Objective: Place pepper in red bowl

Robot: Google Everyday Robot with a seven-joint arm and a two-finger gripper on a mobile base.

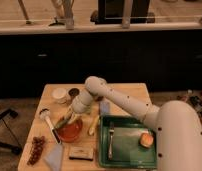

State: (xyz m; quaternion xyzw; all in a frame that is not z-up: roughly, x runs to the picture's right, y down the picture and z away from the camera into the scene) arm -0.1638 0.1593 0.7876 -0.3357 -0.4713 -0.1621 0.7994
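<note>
the pepper (62, 121) is seen as a pale green shape at the far-left rim of the red bowl (71, 132), right at the gripper (69, 118), which hangs over that rim at the left part of the wooden table (124, 92). whether the gripper is clamped on the pepper or spread cannot be told. the release is judged to be the step in hand: the pepper should come to rest inside the bowl, so that it is not tipped over the rim onto the spoon (45, 116) just left, nor toward the green tray (126, 145) on the right.
</note>
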